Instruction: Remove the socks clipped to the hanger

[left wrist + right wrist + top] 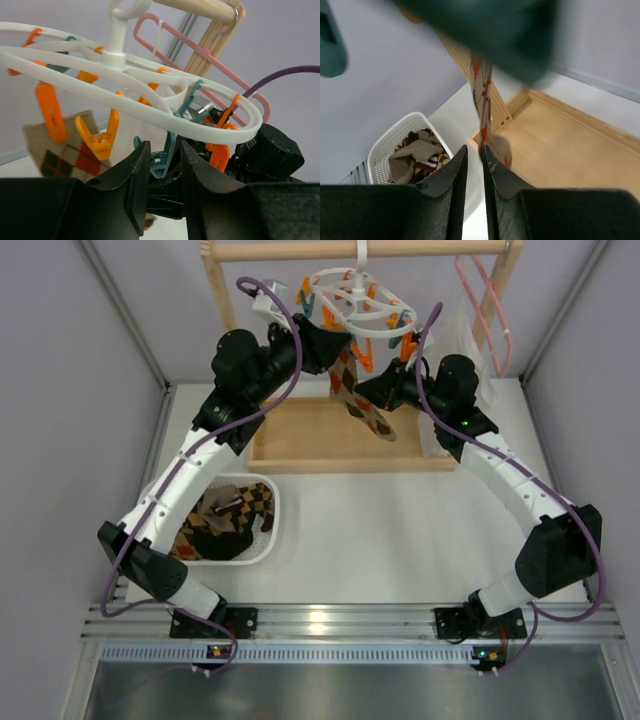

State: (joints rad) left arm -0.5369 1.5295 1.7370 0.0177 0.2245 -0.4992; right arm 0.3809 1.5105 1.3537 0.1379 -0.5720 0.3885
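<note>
The white oval hanger [352, 302] hangs from the wooden rail, with orange and teal clothespins around its ring [150, 102]. One argyle sock [358, 398] hangs from it over the wooden base. It shows at the left in the left wrist view [65, 150], held by an orange clothespin [50, 112]. My left gripper [322, 348] is open just under the ring, with a teal clothespin [167, 150] showing between its fingertips. My right gripper [372, 390] is at the sock. Its jaws stand a narrow gap apart, and the sock [481, 95] hangs edge-on at the right fingertip [487, 152].
A white basket [268, 502] at the front left holds several removed socks [417, 155]. The wooden rack's base [300, 445] lies under the hanger. A pink hanger [485, 310] and a white translucent garment [458, 340] hang at the right of the rail.
</note>
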